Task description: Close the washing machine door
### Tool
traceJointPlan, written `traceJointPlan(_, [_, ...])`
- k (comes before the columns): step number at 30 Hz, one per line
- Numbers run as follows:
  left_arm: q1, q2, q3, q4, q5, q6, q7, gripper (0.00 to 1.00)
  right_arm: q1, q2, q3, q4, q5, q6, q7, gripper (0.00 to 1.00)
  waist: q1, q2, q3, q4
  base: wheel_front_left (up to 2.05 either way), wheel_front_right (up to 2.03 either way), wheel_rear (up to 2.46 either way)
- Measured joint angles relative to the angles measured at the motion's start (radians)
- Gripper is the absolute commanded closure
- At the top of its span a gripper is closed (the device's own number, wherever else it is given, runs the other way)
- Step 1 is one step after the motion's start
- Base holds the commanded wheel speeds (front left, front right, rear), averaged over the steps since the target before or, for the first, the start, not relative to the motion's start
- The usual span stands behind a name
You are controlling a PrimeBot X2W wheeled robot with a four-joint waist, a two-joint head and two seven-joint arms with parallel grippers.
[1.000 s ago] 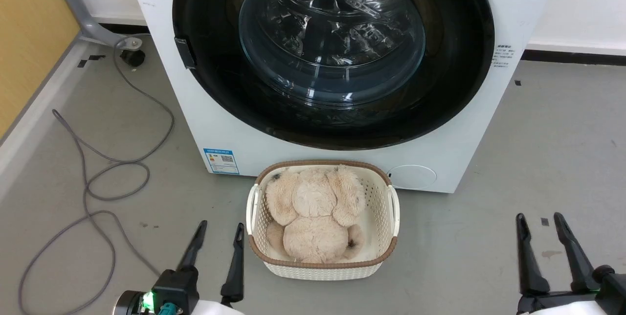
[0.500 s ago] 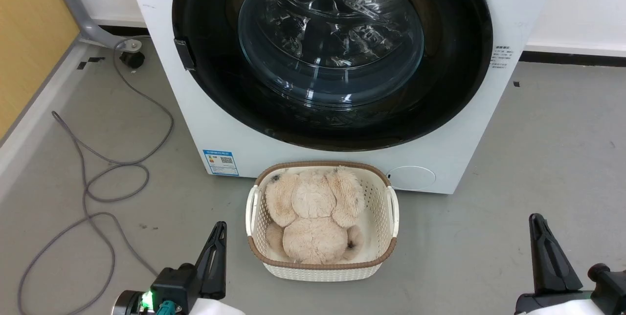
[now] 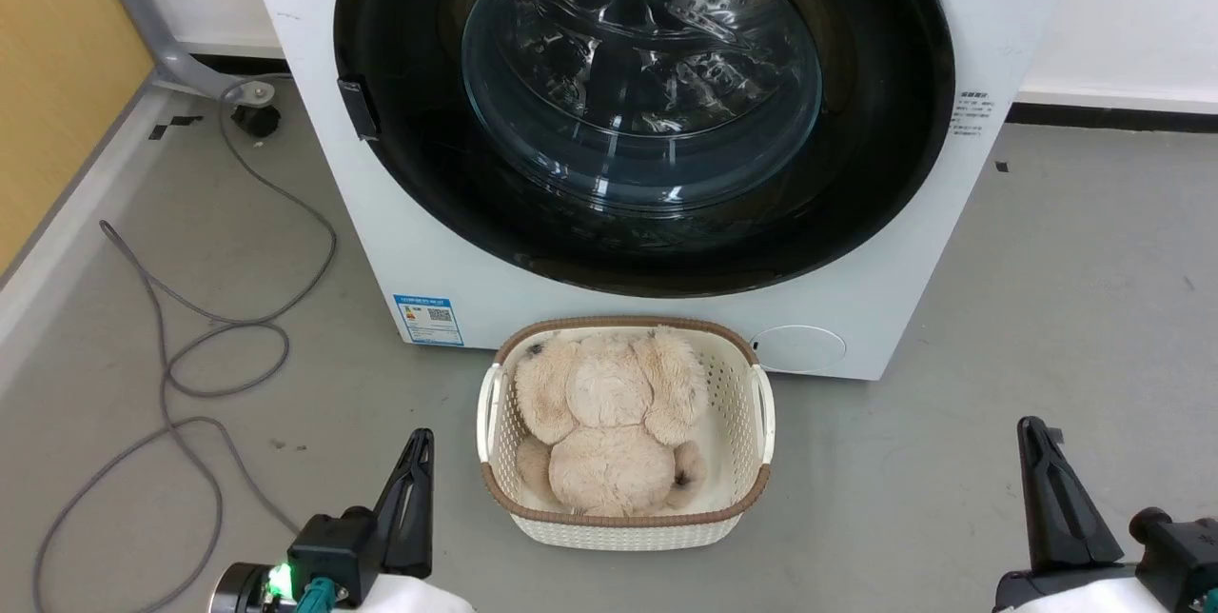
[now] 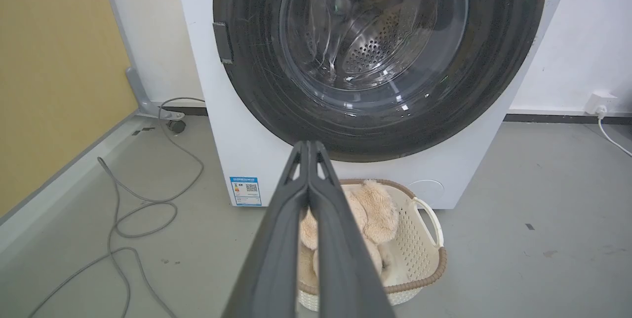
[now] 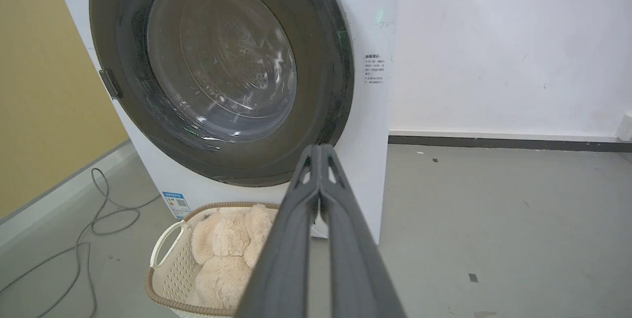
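The washing machine (image 3: pixel 400 242) is a white box straight ahead. Its washing machine door (image 3: pixel 643 108), a round black disc with a clear glass centre, lies flat against the machine's front, with a small dark latch tab at its left edge. The door (image 4: pixel 375 61) also faces the left wrist view, and the door (image 5: pixel 222 71) appears in the right wrist view. My left gripper (image 3: pixel 419 438) is low at the left, shut and empty, well short of the machine. My right gripper (image 3: pixel 1029 426) is low at the right, also shut on nothing. Their fingertips (image 4: pixel 308 146) (image 5: pixel 320 148) press together.
A white woven basket (image 3: pixel 761 404) holding a beige plush toy (image 3: pixel 609 423) stands on the grey floor right in front of the machine, between my grippers. A grey cable (image 3: pixel 190 346) loops over the floor at the left beside a yellow wall panel (image 3: pixel 57 70).
Both grippers have gone from open to shut, with nothing between their fingers. The head view has shifted slightly; door, basket and cable have not moved.
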Motion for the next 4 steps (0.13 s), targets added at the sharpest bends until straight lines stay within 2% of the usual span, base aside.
traceJointPlan(4, [0.000, 0.000, 0.004, -0.004, 0.003, 0.000, 0.007, 1.00, -0.001, 0.000, 0.003, 0.000, -0.002, 0.000, 0.009, 1.00, 0.0000, 0.0000, -0.001, -0.001, 0.00, 0.00, 0.00])
